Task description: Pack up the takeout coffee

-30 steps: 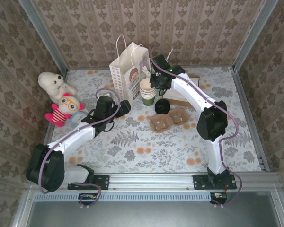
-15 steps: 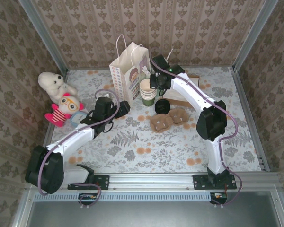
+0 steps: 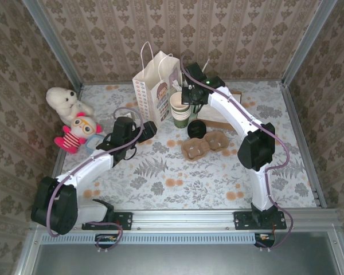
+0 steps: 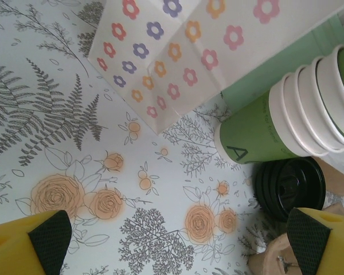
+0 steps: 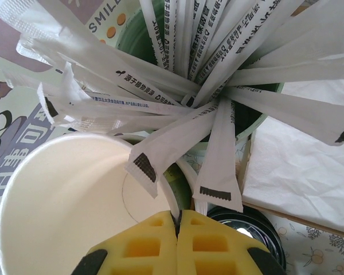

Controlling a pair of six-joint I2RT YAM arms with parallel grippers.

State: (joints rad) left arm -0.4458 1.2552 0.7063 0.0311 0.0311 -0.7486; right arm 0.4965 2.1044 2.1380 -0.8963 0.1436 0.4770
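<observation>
On the table, just near of the stack of cream cups (image 3: 180, 110), a short stack of black lids is sitting, apart from both grippers. My left gripper (image 4: 178, 240) is hovering wide open, the lids just beyond its right fingertip. My right gripper (image 5: 178, 229) is pressing shut at the top cup's rim; whether it is pinching it, I cannot tell. The green holder (image 5: 132, 40) is holding wrapped straws (image 5: 160, 74).

A staged robot-lab booth: wallpapered panels (image 3: 229, 34), aluminium framing (image 3: 183, 217), a floral-clothed table (image 3: 160, 183).
</observation>
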